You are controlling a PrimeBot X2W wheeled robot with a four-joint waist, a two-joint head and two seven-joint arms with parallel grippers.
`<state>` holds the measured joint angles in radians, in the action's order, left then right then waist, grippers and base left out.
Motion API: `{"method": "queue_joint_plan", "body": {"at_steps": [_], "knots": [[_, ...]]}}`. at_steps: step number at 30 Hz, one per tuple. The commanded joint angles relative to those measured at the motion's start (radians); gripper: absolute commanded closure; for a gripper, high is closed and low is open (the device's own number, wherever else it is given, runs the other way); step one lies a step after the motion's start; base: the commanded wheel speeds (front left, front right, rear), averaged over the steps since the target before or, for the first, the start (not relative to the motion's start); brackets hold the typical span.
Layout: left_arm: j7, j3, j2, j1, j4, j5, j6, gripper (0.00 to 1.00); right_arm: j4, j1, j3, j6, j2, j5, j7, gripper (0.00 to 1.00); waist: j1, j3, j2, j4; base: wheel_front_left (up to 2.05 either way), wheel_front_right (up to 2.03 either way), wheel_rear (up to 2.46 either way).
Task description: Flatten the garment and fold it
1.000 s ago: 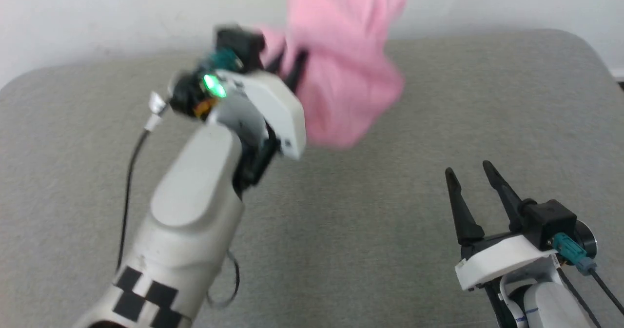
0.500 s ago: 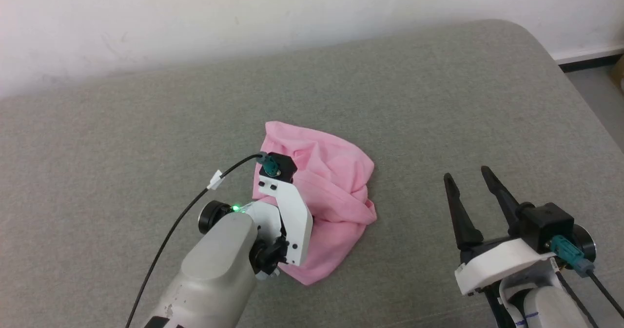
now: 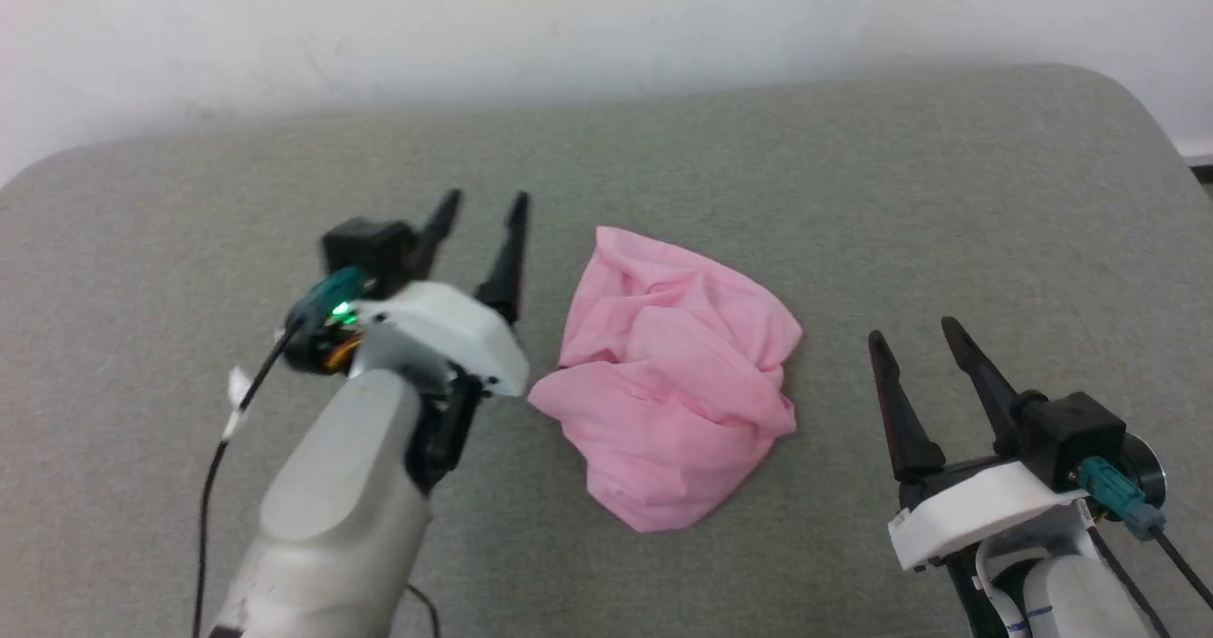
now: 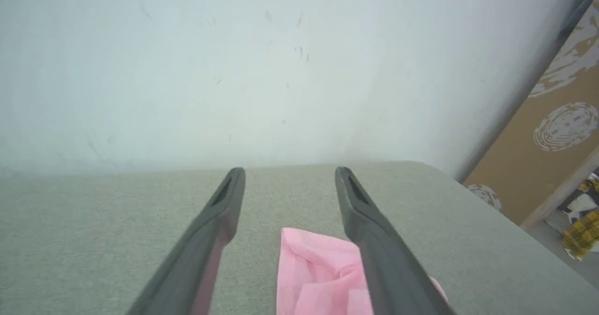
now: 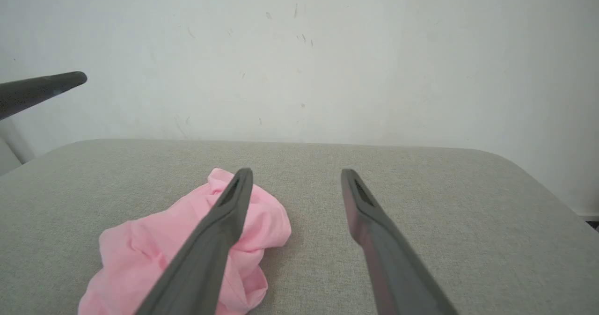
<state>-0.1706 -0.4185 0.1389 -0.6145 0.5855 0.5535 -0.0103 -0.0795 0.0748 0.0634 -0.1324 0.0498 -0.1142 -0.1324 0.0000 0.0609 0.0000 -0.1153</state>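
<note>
Garment look: one light pink garment (image 3: 673,382) of thin, soft cloth is seen crumpled into a loose heap. Many folds and creases are shown across its top. It is not spread flat, and no neat fold has been made in it.
Garment shape: in the head view the heap comes to a corner at the left of its far end and drawn to a blunt point at its near end.
Garment place: it is laid near the middle of the grey table (image 3: 900,173), between the two grippers and touched by neither.
Left gripper: the left gripper (image 3: 486,198) is held above the table, just beside the garment's left edge. Its fingers (image 3: 507,259) are spread apart and nothing is gripped. In the left wrist view the pink cloth is seen below, partly hidden behind the right-hand finger.
Right gripper: the right gripper (image 3: 911,329) is held near the garment's right side, apart from it, parted and empty. In the right wrist view the cloth is seen to the left, partly hidden behind the left-hand finger.
Counts: one garment is shown. Two grippers are shown, each with two long dark fingers, four in all. One black cable (image 3: 213,448) is run along the left arm, and one green light (image 3: 343,313) is lit at the left wrist.
Surroundings: a white wall (image 3: 569,22) is seen behind the table. A brown patterned panel (image 4: 552,132) is seen at the right edge of the left wrist view.
Sharpness: the left arm is slightly blurred in the head view.
</note>
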Motion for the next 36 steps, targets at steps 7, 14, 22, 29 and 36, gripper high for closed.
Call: {"method": "queue_joint_plan", "body": {"at_steps": [7,14,22,29,36], "knots": [[-0.090,0.088,0.085,0.197,-0.190,-0.068,-0.059,0.00,0.018,-0.013,0.000,0.002,0.000,0.002,0.010,0.00,0.0000,-0.012,0.0000,0.076,0.00,0.00,0.00],[-0.091,0.217,0.096,0.415,-0.398,-0.169,-0.064,0.00,0.027,-0.015,0.007,0.002,0.000,0.006,0.023,0.00,0.0000,-0.010,0.0000,0.107,0.00,0.00,0.00],[-0.091,0.312,0.015,0.529,-0.492,-0.249,-0.036,0.00,0.038,-0.003,0.037,0.002,0.000,0.018,0.056,0.00,0.0000,-0.001,0.0000,0.145,0.00,0.00,0.00],[-0.091,0.346,-0.038,0.529,-0.516,-0.300,0.001,0.00,-0.007,0.102,0.244,0.002,0.000,0.016,0.250,0.00,0.0000,0.022,0.0000,0.185,0.00,0.00,0.00],[-0.091,0.371,-0.065,0.508,-0.516,-0.331,0.037,0.00,-0.183,0.274,0.402,0.002,0.000,0.029,0.586,0.00,0.0000,0.062,0.0000,0.217,0.00,0.00,0.00]]}}
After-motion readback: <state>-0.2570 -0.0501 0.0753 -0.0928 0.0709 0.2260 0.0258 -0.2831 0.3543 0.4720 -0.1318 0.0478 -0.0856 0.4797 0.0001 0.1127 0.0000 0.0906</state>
